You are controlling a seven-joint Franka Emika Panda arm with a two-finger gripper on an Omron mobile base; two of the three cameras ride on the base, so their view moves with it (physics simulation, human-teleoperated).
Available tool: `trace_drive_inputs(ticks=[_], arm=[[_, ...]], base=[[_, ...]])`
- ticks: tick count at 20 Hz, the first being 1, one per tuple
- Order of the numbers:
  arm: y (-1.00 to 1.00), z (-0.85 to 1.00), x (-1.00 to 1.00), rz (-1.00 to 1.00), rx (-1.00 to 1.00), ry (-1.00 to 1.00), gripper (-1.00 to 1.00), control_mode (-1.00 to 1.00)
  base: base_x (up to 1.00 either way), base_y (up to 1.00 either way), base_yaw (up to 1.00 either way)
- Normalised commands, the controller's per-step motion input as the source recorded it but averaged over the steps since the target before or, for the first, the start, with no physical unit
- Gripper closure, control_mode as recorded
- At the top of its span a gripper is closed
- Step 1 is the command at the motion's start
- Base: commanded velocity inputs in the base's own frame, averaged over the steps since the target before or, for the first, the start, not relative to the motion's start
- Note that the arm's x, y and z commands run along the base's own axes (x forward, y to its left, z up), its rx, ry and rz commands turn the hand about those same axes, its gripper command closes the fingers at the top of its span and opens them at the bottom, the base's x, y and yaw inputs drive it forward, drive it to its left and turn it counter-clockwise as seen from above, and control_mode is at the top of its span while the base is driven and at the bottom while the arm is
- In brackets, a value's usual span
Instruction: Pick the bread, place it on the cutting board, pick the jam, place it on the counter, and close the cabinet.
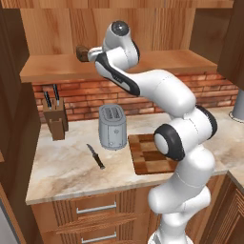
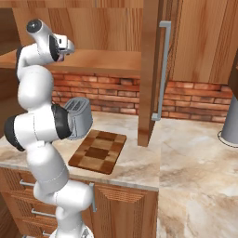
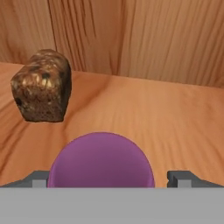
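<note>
The bread (image 3: 42, 86), a dark brown crusty chunk, sits on the shelf of the open cabinet (image 1: 57, 71), to the left of and beyond the gripper; it also appears as a brown lump (image 1: 80, 53) at the hand's tip. The purple jam (image 3: 101, 159) stands between my fingertips (image 3: 181, 178), low in the hand view. My gripper (image 3: 109, 180) is open, one jaw on each side of the jam and a small gap at the right one. The cutting board (image 1: 151, 156) lies on the counter (image 1: 66, 167) below, partly behind the arm.
A grey toaster (image 1: 112, 126) stands just left of the board, with a knife (image 1: 96, 156) and a knife block (image 1: 56, 119) further left. The open cabinet door (image 2: 149, 69) with its grey handle (image 2: 162, 69) juts out right of the arm. A grey object (image 2: 230, 125) stands far right.
</note>
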Motion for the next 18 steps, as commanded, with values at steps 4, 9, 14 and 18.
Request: trace_drive_inputs(ticks=[4, 9, 14, 18], arm=[[0.05, -0.01, 0.07, 0.0, 0.0, 0.0, -1.0, -1.0], [0.07, -0.01, 0.01, 0.0, 0.0, 0.0, 1.0, -1.0], [0.07, 0.0, 0.0, 0.0, 0.0, 0.0, 1.0, -1.0], [0.01, 0.0, 0.0, 0.0, 0.0, 0.0, 1.0, -1.0]], base=[[0.0, 0.0, 0.0], [0.0, 0.0, 0.0], [0.0, 0.0, 0.0], [0.0, 0.0, 0.0]])
